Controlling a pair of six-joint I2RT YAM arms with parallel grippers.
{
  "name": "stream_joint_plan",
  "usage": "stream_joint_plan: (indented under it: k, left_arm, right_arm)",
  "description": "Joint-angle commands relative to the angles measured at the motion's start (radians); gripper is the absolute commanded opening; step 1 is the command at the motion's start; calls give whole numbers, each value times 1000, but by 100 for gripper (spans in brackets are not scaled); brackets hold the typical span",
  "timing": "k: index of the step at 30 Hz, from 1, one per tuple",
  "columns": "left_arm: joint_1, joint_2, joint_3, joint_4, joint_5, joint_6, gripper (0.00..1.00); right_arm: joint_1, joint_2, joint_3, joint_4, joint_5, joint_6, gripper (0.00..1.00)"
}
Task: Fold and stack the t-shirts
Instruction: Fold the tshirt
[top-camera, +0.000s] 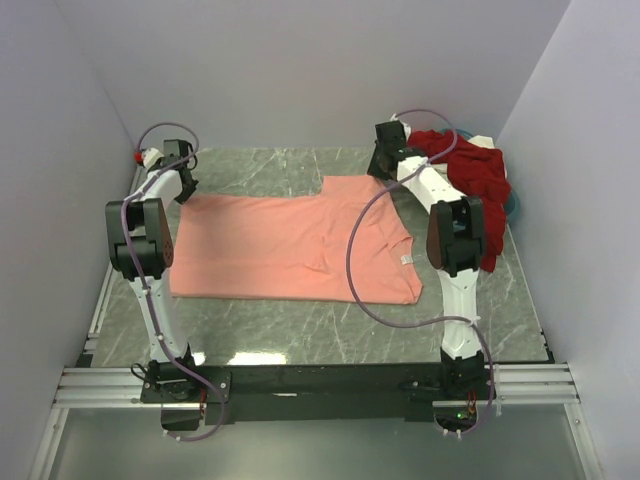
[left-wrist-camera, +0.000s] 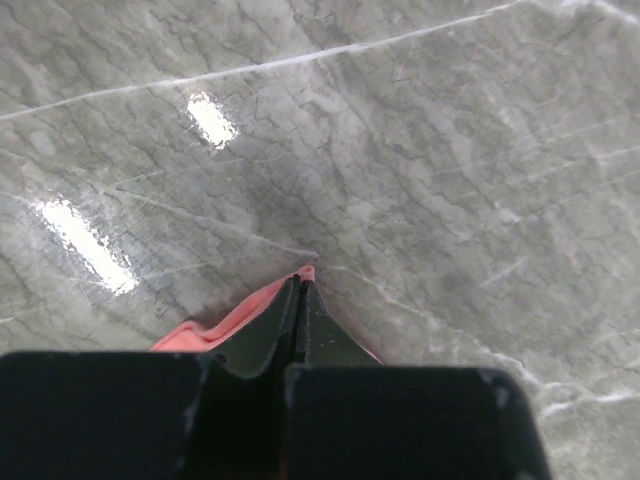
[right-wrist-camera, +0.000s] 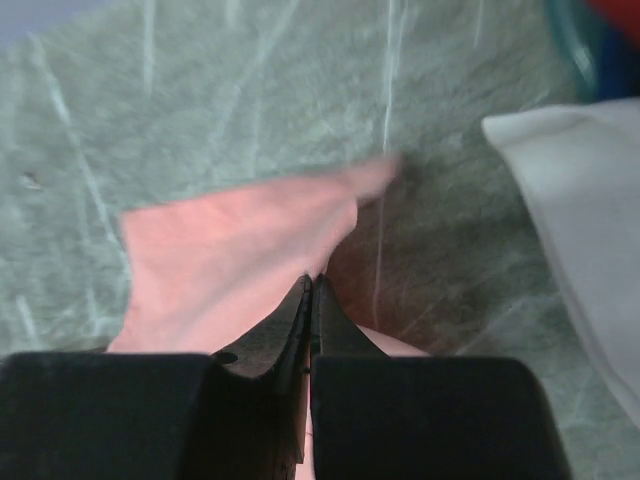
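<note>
The salmon-pink t-shirt lies spread flat across the middle of the table. My left gripper is shut on its far left corner; pink cloth shows around the closed fingers. My right gripper is shut on the shirt's far right part, and a pink flap hangs lifted past the fingers. The dark red t-shirt lies crumpled at the far right on a pile, with the white t-shirt and the rim of a teal-blue basket showing at its edges. White cloth also shows in the right wrist view.
The grey marble tabletop is walled by pale panels on the left, back and right. A metal rail runs along the near edge with both arm bases on it. Purple cables loop over each arm.
</note>
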Motion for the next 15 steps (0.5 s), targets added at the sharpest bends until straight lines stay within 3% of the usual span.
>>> stream_joint_plan:
  k: [1, 10, 15]
  left_arm:
    - [1, -80, -5, -9, -2, 23, 1]
    - [3, -139, -65, -16, -2, 10, 1]
    - [3, -230, -173, -2, -8, -26, 1]
  right_arm:
    - [-13, -110, -28, 74, 50, -33, 0]
    - [-14, -242, -217, 120, 61, -18, 0]
    - [-13, -325, -358, 146, 55, 13, 0]
